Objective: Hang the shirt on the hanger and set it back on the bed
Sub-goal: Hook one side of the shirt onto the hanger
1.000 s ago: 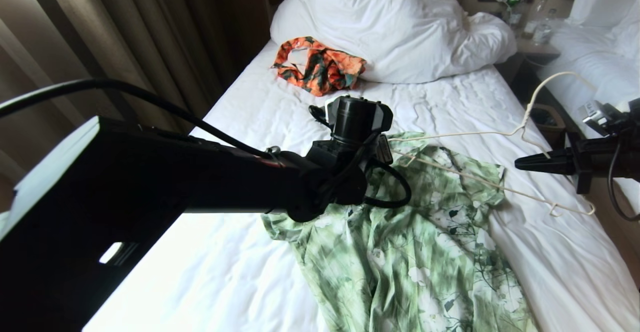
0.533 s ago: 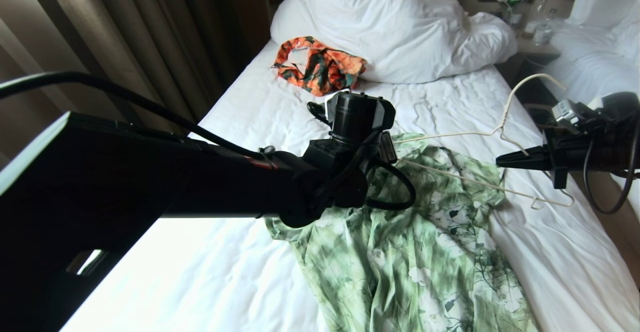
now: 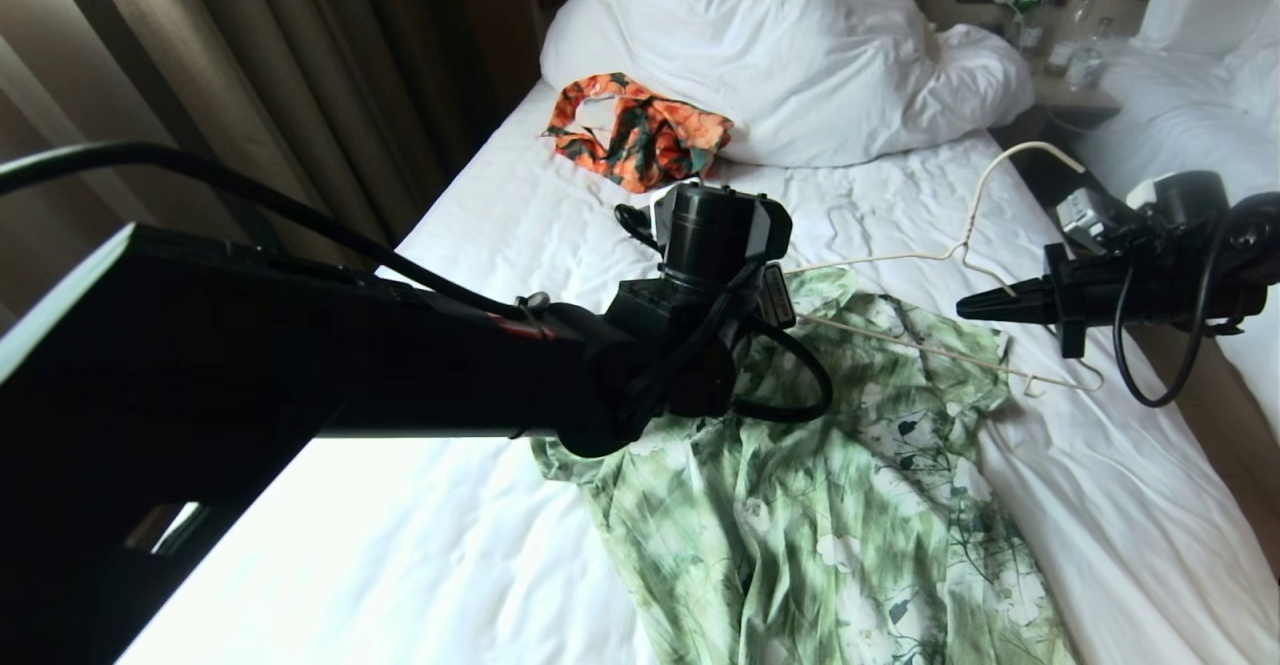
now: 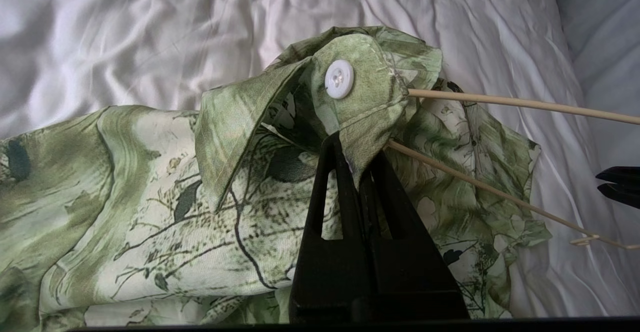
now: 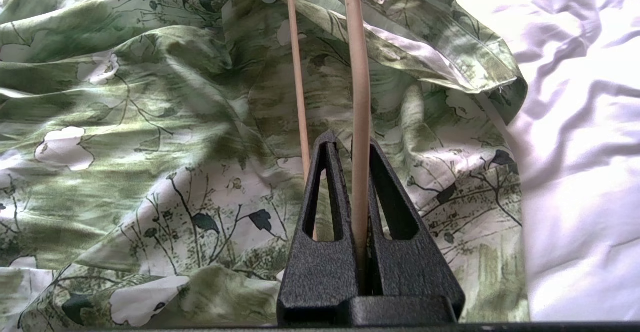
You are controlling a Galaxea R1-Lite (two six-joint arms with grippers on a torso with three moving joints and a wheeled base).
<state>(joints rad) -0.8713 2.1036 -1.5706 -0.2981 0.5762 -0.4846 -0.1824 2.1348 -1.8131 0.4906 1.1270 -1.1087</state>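
Note:
The light-green flowered shirt (image 3: 820, 505) lies spread on the white bed (image 3: 480, 545). My left gripper (image 4: 356, 145) is shut on the shirt's collar edge (image 4: 365, 122), just below a white button (image 4: 339, 79), and holds that flap raised. In the head view its fingers are hidden behind the left wrist. My right gripper (image 3: 968, 308) comes in from the right, shut on a rod of the cream wire hanger (image 3: 900, 344). The hanger (image 5: 360, 72) reaches across the shirt (image 5: 150, 122). The hanger's (image 4: 500, 102) far end disappears under the raised collar. Its hook arcs up beside the right wrist.
An orange-and-dark-green garment (image 3: 640, 130) lies near the big white pillows (image 3: 790, 55). Brown curtains (image 3: 300, 75) hang along the bed's left side. A nightstand with bottles (image 3: 1075, 65) and a second white bed (image 3: 1200, 95) stand at the right.
My right gripper has carried the hanger leftward, toward the collar, and its far end has slid further under the shirt. The left gripper has kept still, holding the collar.

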